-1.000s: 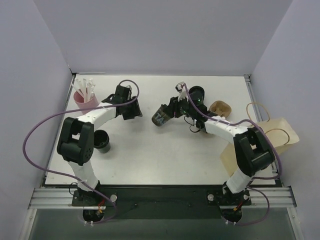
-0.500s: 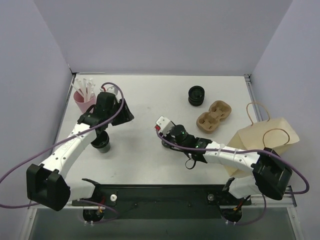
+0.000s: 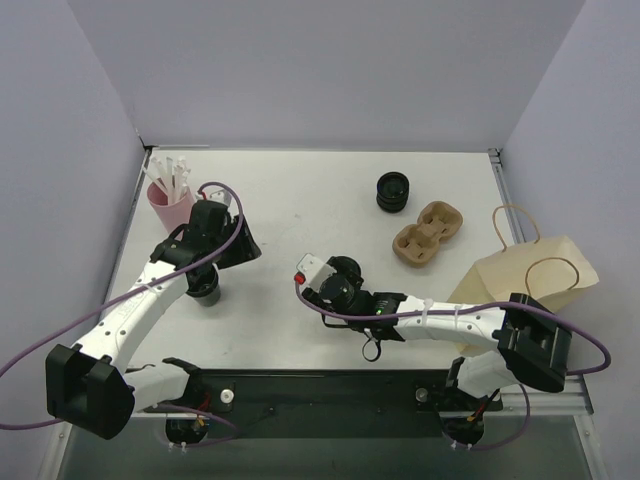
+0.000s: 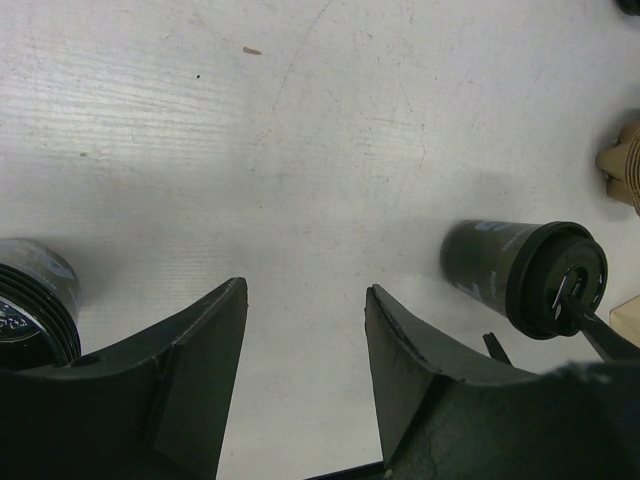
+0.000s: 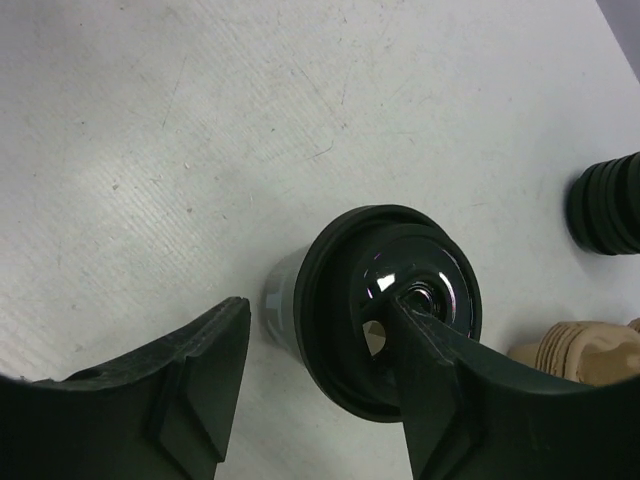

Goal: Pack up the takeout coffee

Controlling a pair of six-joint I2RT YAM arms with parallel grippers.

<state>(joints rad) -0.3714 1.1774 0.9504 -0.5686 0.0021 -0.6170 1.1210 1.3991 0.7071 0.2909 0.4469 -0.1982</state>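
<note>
The takeout coffee, a small black cup with a black round lid, stands upright on the table near its middle. It also shows at the right of the left wrist view. My right gripper is open just above it: one finger crosses the lid, the other hangs to the cup's left. In the top view the right gripper is over the cup. My left gripper is open and empty above bare table, left of the coffee.
A second dark cup stands by the left arm. A pink cup of white sticks is at far left. A stack of black ribbed rings, a brown pulp carrier and a brown paper bag are on the right.
My right arm brought the coffee from the far middle toward the near middle, where it now stands upright with the jaws apart. My left gripper pulled back toward the near left.
</note>
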